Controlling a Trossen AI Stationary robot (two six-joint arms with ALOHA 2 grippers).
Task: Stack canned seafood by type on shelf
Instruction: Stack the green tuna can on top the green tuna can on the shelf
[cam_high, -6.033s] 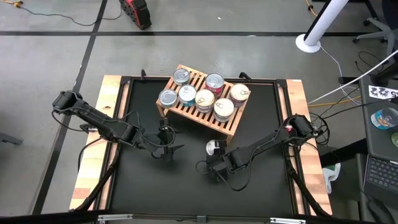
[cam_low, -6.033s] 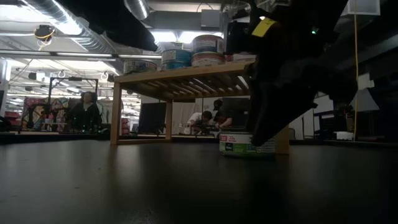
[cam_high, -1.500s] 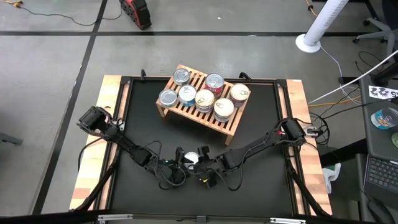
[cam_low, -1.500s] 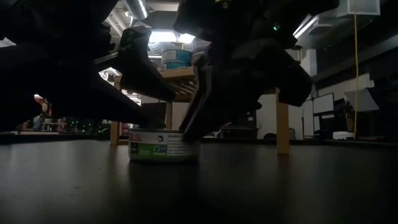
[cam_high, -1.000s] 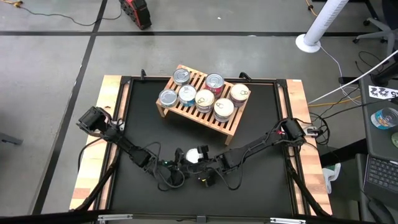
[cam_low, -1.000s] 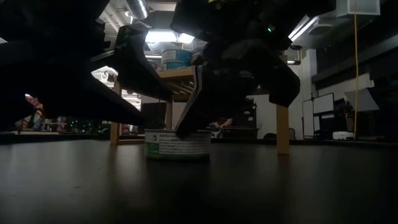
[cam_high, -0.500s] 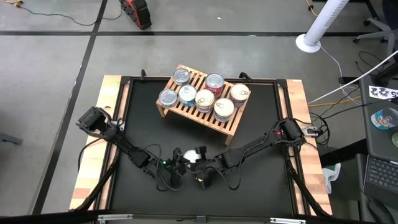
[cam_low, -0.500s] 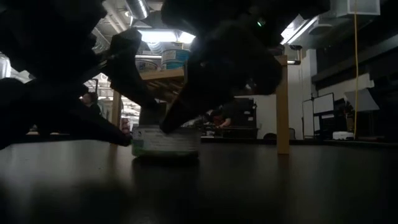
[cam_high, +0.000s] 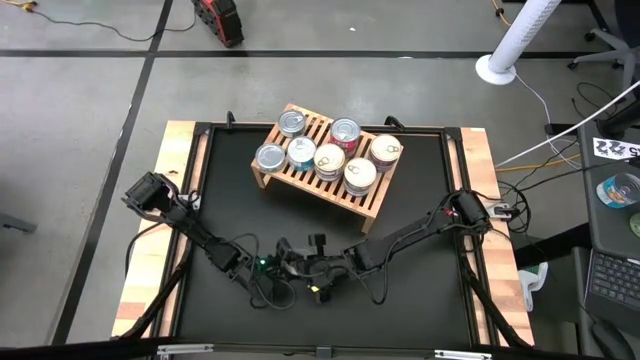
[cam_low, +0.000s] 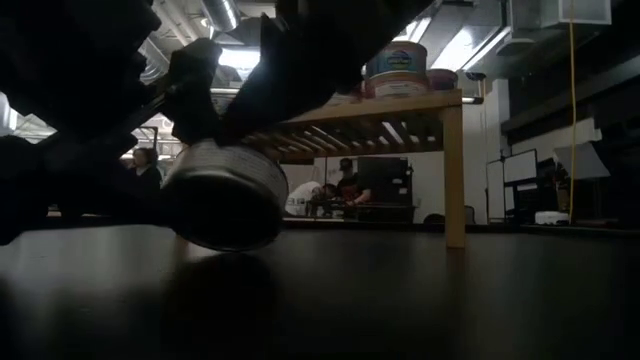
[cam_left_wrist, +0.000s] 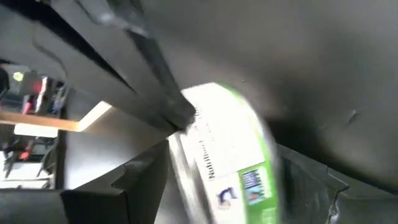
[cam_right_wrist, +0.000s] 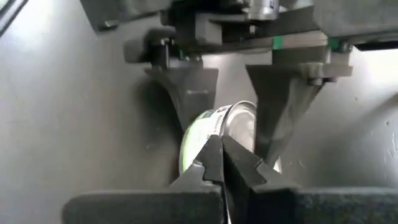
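your left gripper (cam_high: 291, 262) grips a green-labelled can (cam_low: 222, 193) across wide-set fingers, tipped on edge against the black table (cam_high: 420, 300), near side, well apart from the shelf (cam_high: 330, 185) holding seven cans. your right gripper (cam_right_wrist: 222, 152), pinched closed, touches that can.

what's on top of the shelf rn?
Seven cans sit lids-up on the shelf slats, in two rows, three at the back and four in front. Whether any rests on another can is hidden from above; side labels mostly are too.
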